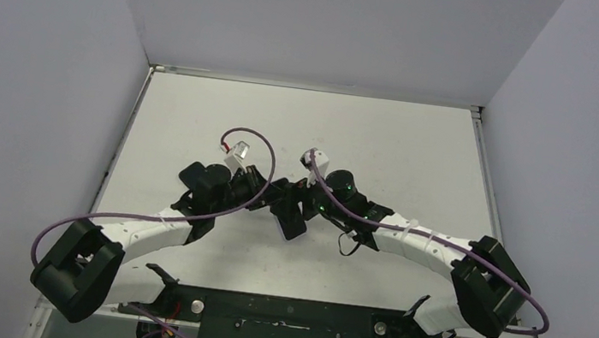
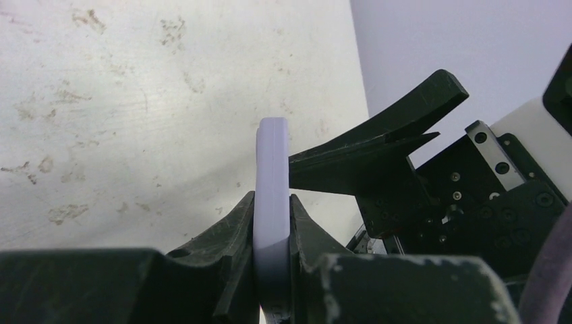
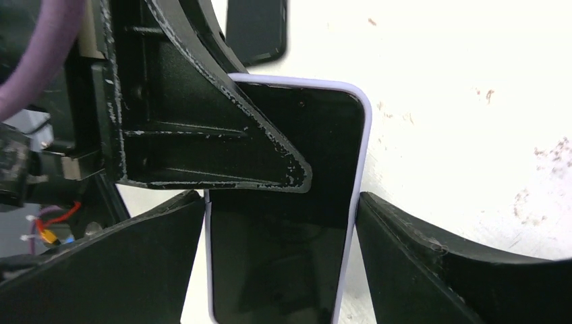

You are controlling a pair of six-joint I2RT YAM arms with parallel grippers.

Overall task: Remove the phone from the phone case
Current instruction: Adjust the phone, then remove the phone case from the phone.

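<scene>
The phone (image 3: 290, 223), its screen dark, sits fully inside a lavender case (image 2: 272, 196), held up near the worktop's middle.

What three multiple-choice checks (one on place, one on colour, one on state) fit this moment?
1. Where is the phone case?
A. Flat at the far edge of the table
B. Between both grippers, near the table's middle
C. On an arm's base

2. What colour is it?
A. Red
B. Green
C. Lavender

3. The phone is:
A. Seated in the case
B. Lying apart on the table
C. Out of sight

Answers:
1. B: the left gripper clamps its faces, and the right gripper has its jaws against the long edges.
2. C: both wrist views show a pale purple rim.
3. A: the rim rings the dark screen.
</scene>
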